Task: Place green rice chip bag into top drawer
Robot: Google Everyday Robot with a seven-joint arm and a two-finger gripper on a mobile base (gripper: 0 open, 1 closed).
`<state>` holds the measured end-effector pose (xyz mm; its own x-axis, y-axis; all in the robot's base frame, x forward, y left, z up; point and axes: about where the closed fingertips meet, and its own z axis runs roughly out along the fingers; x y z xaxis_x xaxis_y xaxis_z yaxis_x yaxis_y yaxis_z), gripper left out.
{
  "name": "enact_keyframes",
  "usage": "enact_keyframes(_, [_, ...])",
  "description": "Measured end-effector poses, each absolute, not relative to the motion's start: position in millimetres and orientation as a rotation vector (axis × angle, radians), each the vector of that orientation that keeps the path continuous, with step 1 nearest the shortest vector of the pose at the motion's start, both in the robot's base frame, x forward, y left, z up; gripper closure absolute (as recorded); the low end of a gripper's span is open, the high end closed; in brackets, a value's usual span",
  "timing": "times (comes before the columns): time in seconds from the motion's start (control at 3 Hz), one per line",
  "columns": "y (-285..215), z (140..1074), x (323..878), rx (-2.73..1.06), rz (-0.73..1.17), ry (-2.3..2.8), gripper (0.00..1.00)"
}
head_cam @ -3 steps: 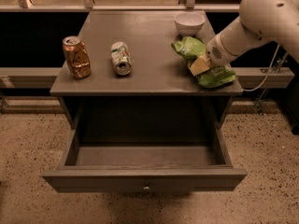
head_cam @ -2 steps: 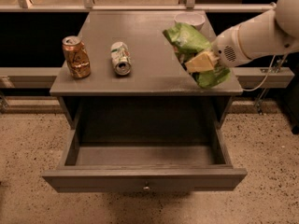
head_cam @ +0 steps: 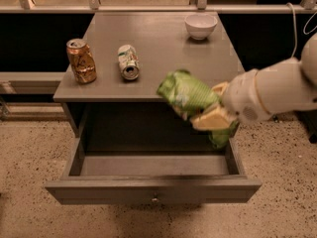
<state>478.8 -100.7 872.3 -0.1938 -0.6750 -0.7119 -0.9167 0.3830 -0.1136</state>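
green rice chip bag (head_cam: 187, 94): crinkled, aloft over drawer | top drawer (head_cam: 109, 191): open | gripper (head_cam: 210, 119): clamping bag's right end

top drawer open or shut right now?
Open: the top drawer is pulled out, its floor showing. The gripper, shut on the green rice chip bag, is over its right side.

Table (head_cam: 163, 48): grey, flat top.
On it: white bowl (head_cam: 200, 25), far right corner; brown can (head_cam: 81, 61), upright, at the left; green-and-white can (head_cam: 129, 62), lying on its side, near the brown one but apart from it.
Drawer (head_cam: 153, 188): top one, pulled out; flat grey front, small knob (head_cam: 155, 199) in the middle.
Bag (head_cam: 185, 92): crinkled green foil with white patches, held in the air before the table's front edge, over the drawer's right side.
Gripper (head_cam: 212, 115): tan fingers clamped on the bag's lower right end.
Arm (head_cam: 277, 90): white, entering from the right.
Floor (head_cam: 29, 152): speckled.
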Motion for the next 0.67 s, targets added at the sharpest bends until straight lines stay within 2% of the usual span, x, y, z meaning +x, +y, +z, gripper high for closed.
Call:
enact_keyframes(0.33, [-118.1,753.4,430.2,-1.675,0.374,2.051,1.0])
enact_keyframes(0.67, [-121.9,741.3,421.9,-1.706,0.366,2.068,1.0])
